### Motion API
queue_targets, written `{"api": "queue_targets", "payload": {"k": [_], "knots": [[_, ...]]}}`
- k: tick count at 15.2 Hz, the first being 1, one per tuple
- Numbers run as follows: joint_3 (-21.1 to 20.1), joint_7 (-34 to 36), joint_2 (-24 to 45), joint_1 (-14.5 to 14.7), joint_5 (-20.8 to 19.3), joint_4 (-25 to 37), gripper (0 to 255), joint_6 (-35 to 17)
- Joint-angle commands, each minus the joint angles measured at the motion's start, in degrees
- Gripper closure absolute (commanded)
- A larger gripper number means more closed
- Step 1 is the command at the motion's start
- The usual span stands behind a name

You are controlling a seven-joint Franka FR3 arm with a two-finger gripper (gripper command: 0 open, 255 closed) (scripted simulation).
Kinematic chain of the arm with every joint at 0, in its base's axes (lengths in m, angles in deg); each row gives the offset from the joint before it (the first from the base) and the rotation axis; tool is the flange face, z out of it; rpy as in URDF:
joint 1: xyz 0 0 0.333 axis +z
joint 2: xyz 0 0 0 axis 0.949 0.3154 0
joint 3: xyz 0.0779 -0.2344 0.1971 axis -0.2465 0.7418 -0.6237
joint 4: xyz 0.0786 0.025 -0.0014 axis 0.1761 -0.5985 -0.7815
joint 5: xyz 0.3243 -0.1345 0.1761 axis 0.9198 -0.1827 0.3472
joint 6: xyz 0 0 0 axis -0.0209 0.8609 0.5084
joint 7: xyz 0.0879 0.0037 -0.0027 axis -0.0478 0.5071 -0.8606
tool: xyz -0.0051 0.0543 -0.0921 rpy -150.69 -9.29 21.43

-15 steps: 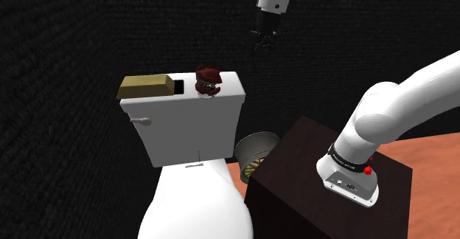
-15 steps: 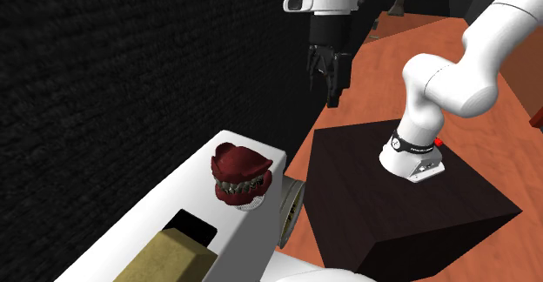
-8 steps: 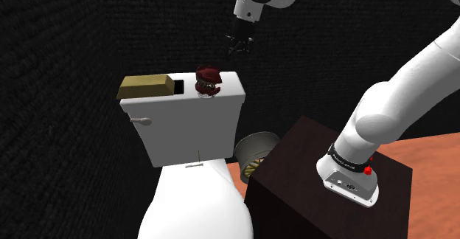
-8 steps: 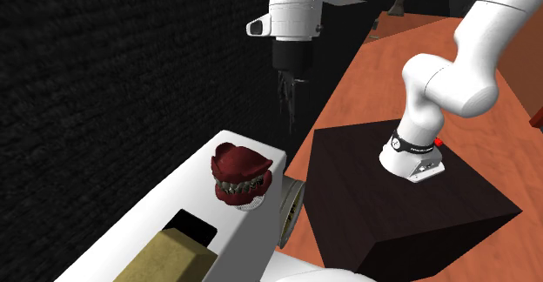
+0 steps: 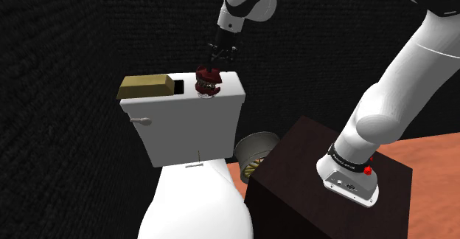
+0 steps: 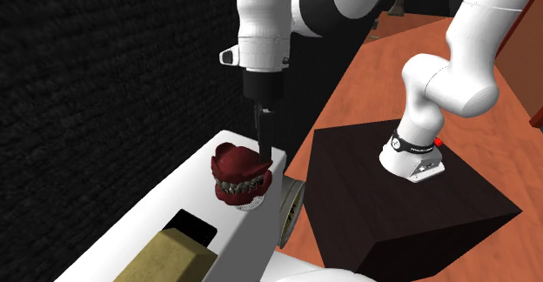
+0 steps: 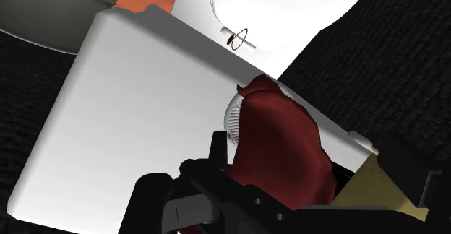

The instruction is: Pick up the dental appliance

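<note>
Black two-finger gripper points down just above the dark red denture set with teeth on a round white base. In wrist view its fingers stand apart either side of the denture, no clasp visible. Denture sits on the white toilet tank lid, near a tan rectangular box.

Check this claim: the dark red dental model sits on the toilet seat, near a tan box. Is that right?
No. The shoulder view shows the dental model on the tank lid, not the seat; the tan box is near it.
</note>
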Motion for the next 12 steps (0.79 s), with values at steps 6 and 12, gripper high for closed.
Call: {"api": "queue_targets", "payload": {"k": [6,12], "knots": [[-0.15,-1.25,1.85,0.17,0.79,-2.23,0,-4.01],[-0.15,-1.21,1.86,0.17,0.77,-2.16,255,-3.95]]}}
